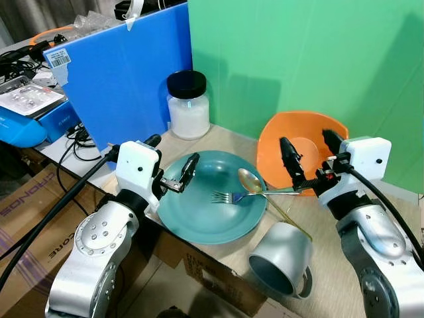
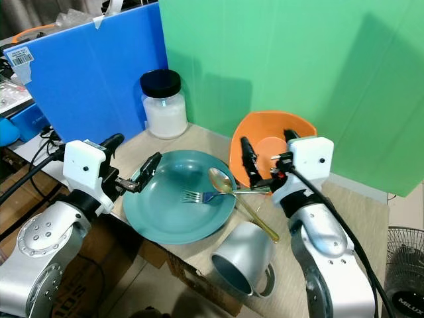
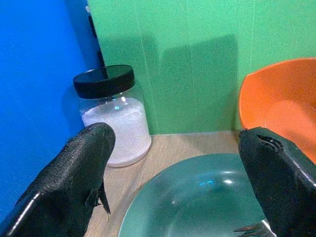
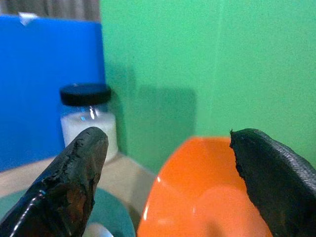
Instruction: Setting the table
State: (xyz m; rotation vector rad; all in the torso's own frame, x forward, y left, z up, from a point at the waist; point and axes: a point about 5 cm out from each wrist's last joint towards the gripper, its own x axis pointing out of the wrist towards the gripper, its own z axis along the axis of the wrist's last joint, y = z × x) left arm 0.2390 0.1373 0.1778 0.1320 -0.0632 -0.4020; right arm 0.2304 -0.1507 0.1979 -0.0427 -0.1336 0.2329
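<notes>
Nearest me: one grey mug (image 1: pixel 281 258) on its side at tabletop (image 2: pixel 344 205) edge, seen from head. One teal plate (image 1: pixel 212 199) beyond, one fork (image 1: pixel 228 197) and one gold spoon (image 1: pixel 250 180) across it. My left gripper (image 1: pixel 173 165) at plate's left rim, jaws released, empty. My right gripper (image 1: pixel 311 156) spread over tilted orange bowl (image 1: pixel 301 142), holding nothing. Wrist views show one black-lidded jar (image 3: pixel 111 116) against green board (image 4: pixel 207 64).

A glossy teal plate (image 1: pixel 199 218) carries a shiny metal fork (image 1: pixel 228 197) and gold-toned spoon (image 1: pixel 250 180) on a matt wood-grain table (image 1: pixel 328 291), beside a brushed metal mug (image 1: pixel 281 258) and smooth orange bowl (image 1: pixel 281 142).
</notes>
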